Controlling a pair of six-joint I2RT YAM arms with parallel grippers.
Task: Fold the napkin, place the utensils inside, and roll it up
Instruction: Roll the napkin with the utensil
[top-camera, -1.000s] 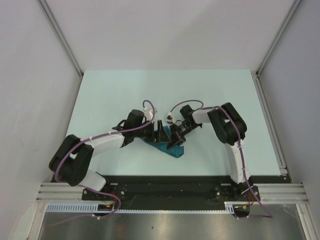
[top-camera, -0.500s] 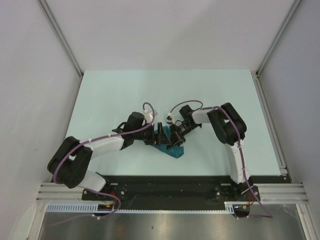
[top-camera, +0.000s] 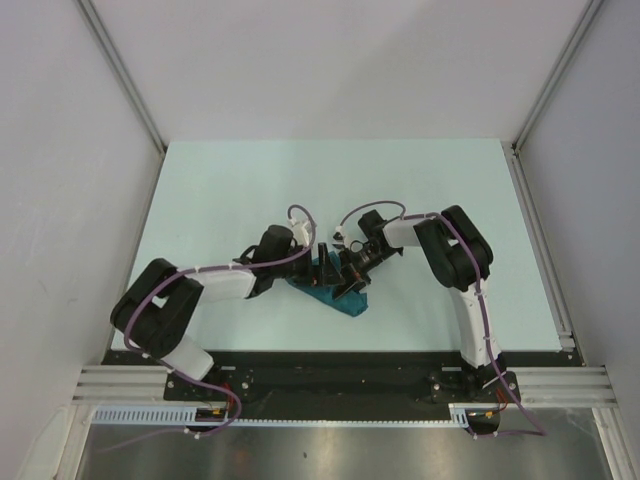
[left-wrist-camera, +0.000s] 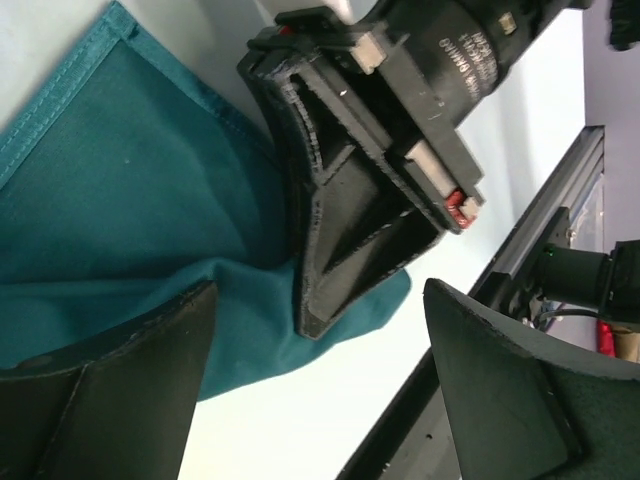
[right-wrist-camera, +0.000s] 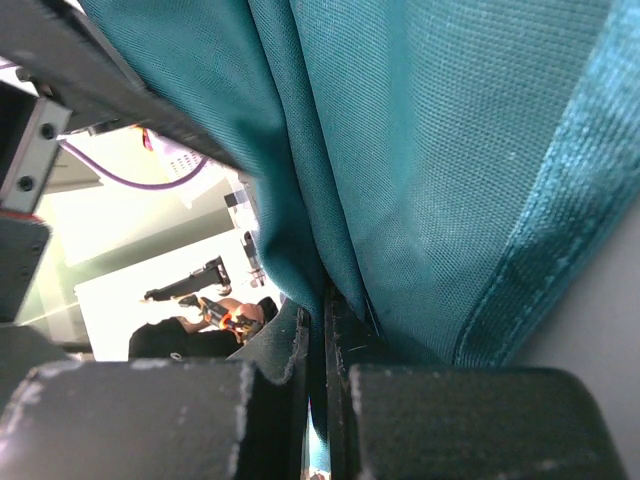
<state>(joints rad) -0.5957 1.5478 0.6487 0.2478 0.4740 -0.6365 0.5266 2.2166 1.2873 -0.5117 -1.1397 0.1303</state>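
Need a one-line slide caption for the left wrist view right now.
Right claw shut on the bunched teal napkin, framed by the fingers of the open left claw.

The only lettering is in the left wrist view: a short line of white print on the black round motor housing of the right gripper. It lies turned and upside down, too blurred to read for certain. A second, smaller white mark nearer the top edge is also illegible. Nothing else carries readable text.
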